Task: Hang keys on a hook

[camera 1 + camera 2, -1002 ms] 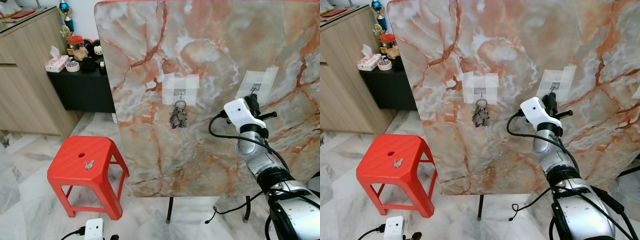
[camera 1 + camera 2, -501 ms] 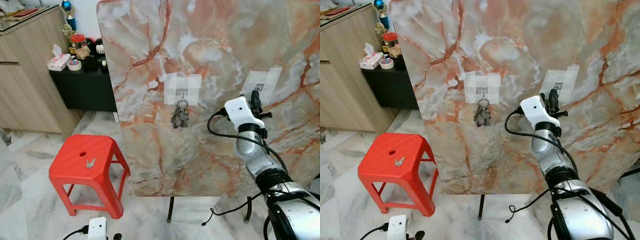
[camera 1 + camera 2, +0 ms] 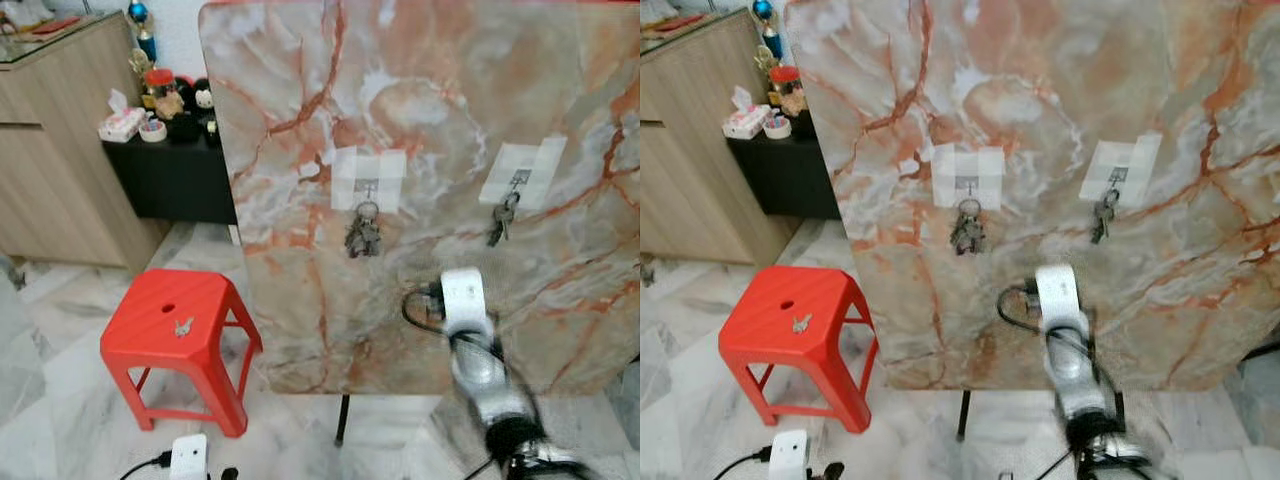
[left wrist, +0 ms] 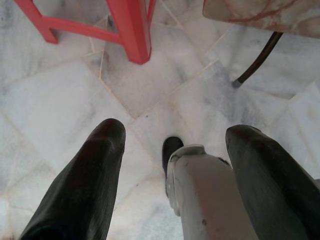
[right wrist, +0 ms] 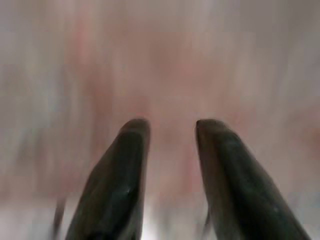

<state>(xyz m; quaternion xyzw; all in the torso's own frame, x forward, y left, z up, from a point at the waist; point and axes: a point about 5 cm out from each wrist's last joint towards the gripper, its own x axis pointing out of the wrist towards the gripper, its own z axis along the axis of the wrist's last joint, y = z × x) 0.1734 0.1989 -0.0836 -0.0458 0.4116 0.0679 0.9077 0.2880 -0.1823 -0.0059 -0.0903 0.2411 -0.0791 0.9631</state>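
Right end effector [image 5: 167,150], fingers narrowly parted and empty, faces the upright marble board [image 3: 420,110] below the hung keys [image 3: 501,217]. Left end effector [image 4: 175,150], wide, hangs over marble floor [image 4: 165,75].

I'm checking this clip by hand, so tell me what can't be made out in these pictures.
- Right gripper: the right wrist view is motion-blurred, so the surface behind its fingers cannot be told.
- Right arm: smeared by motion in the eye views, its lower part cut off by the bottom edge.
- Key on the red stool: too small to tell its shape.
- Things on the black cabinet: too small to name.
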